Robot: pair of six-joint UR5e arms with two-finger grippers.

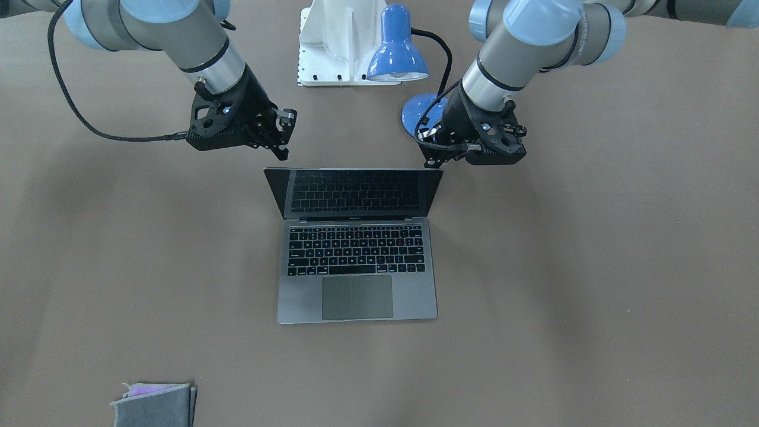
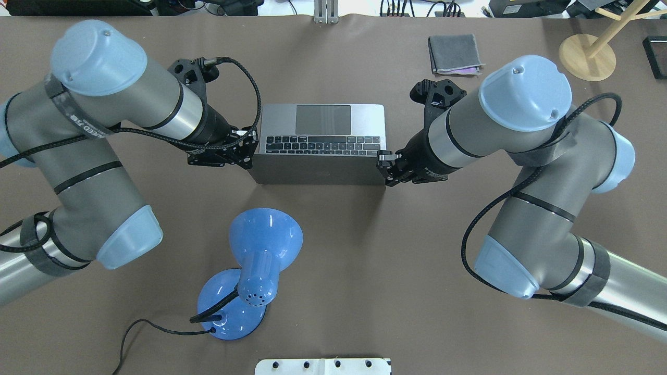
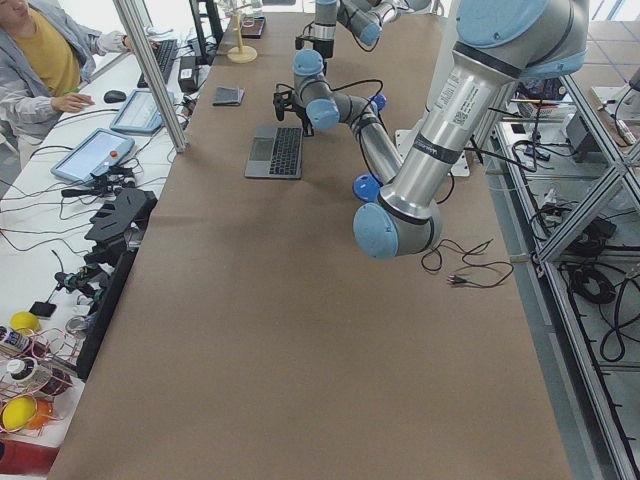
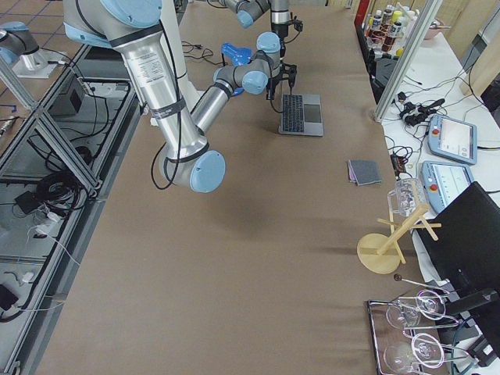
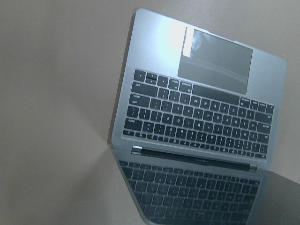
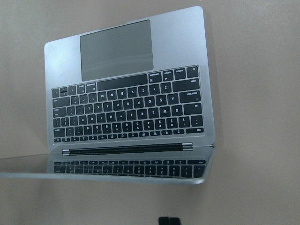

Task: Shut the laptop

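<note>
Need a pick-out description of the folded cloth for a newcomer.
On the brown table, find the open laptop in the middle. Past its trackpad edge, away from the robot and toward the robot's right, lies the folded cloth: the only soft item, grey with a purple layer peeking out.

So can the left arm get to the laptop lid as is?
Probably yes: the left fingers sit right beside the laptop lid, nothing between them; the lamp stands behind, out of the way.
</note>
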